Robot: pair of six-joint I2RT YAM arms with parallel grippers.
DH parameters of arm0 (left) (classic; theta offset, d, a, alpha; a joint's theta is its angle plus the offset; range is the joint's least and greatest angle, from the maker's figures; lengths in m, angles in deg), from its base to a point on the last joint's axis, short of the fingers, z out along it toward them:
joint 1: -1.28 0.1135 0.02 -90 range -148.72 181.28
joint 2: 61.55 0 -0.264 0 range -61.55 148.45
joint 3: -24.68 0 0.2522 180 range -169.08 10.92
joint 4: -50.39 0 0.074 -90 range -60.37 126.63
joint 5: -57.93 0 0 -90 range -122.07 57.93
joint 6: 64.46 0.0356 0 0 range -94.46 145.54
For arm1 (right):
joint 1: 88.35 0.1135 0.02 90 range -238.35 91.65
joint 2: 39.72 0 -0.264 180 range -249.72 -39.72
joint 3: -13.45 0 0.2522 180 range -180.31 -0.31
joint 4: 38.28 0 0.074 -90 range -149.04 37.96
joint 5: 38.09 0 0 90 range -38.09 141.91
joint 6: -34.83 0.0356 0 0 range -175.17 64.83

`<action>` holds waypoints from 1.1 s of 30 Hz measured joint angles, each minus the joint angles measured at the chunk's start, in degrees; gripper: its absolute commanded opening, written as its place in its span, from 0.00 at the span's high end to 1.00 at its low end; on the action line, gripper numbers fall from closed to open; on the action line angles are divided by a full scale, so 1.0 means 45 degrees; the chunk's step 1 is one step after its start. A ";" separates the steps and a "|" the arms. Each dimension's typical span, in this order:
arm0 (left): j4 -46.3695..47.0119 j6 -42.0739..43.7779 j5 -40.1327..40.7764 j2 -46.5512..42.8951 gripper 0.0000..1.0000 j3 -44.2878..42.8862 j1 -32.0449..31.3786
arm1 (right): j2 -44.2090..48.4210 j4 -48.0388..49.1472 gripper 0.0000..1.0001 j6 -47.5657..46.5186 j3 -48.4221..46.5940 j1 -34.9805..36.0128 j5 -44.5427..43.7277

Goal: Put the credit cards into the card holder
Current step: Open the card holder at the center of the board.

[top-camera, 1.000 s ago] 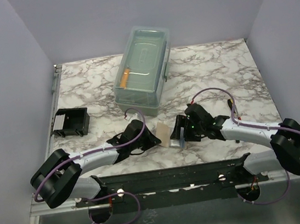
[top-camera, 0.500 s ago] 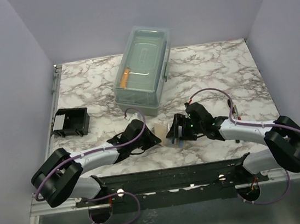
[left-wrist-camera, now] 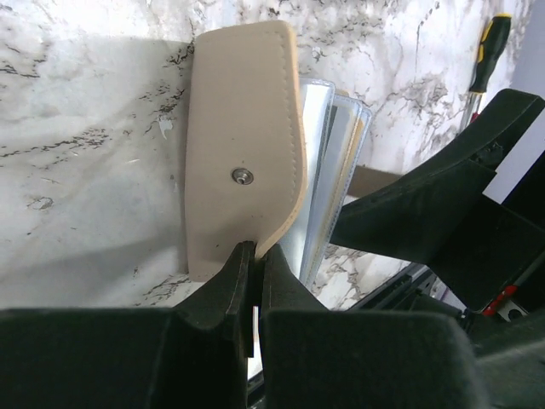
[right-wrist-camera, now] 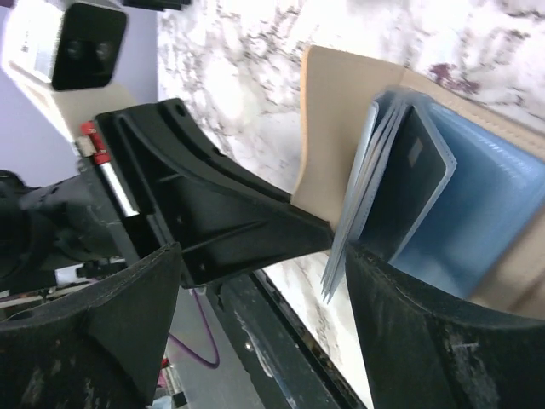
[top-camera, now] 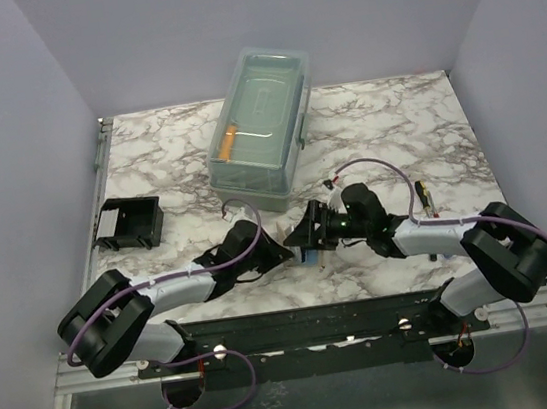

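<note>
Open black box far left on bench (top-camera: 395, 128), well apart from the work. Left claw (left-wrist-camera: 253, 256) clamped shut on tan wallet (left-wrist-camera: 243, 128) flap. Dark grey card (right-wrist-camera: 417, 187) and light blue card (right-wrist-camera: 485, 213) tucked in clear sleeves (left-wrist-camera: 328, 128). Right claw (right-wrist-camera: 264, 281) wide, straddling sleeves, holding nothing. Probably thin, stiff, slick: pinch an exposed edge, pull straight.

An open black box stands at the far left of the table (top-camera: 395, 128), well apart from the lidded box (top-camera: 262, 130) at the back in the middle. Near the front, in the middle, a small folder (left-wrist-camera: 243, 145) sits between the left gripper (left-wrist-camera: 253, 256), which pinches its flap, and the right gripper (top-camera: 309, 243). The credit cards (right-wrist-camera: 417, 183) are tucked inside the folder, one behind the other, and a screwdriver (left-wrist-camera: 488, 53) lies off to the right.
</note>
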 measured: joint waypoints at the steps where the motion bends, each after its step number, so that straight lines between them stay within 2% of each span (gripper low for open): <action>1: 0.0083 -0.0058 -0.0010 -0.0049 1.00 0.0058 0.0049 | -0.0029 0.0233 0.20 0.0034 -0.0019 0.0000 0.0044; 8: 0.0588 -0.0413 -0.0141 -0.0602 1.00 0.0782 0.0170 | 0.0291 0.0933 0.20 0.0189 -0.0121 0.0151 0.0427; 13: 0.1001 -0.0777 -0.0335 -0.1030 1.00 0.1413 0.0529 | -0.0568 0.1506 0.21 0.0335 -0.0821 0.0180 0.0962; 15: 0.1059 -0.0879 -0.0393 -0.1239 1.00 0.1632 0.0656 | -0.0559 0.0806 0.20 0.0199 -0.1069 0.0180 0.0821; 22: 0.1409 -0.1297 -0.0947 -0.1107 1.00 0.1826 0.1146 | 0.0345 -0.4007 0.18 -0.0578 -0.2229 0.0180 -0.1394; 33: 0.3128 -0.1666 -0.2050 0.1010 1.00 0.1530 0.1219 | 0.0384 -0.5532 0.16 -0.0486 -0.1530 0.0170 -0.2560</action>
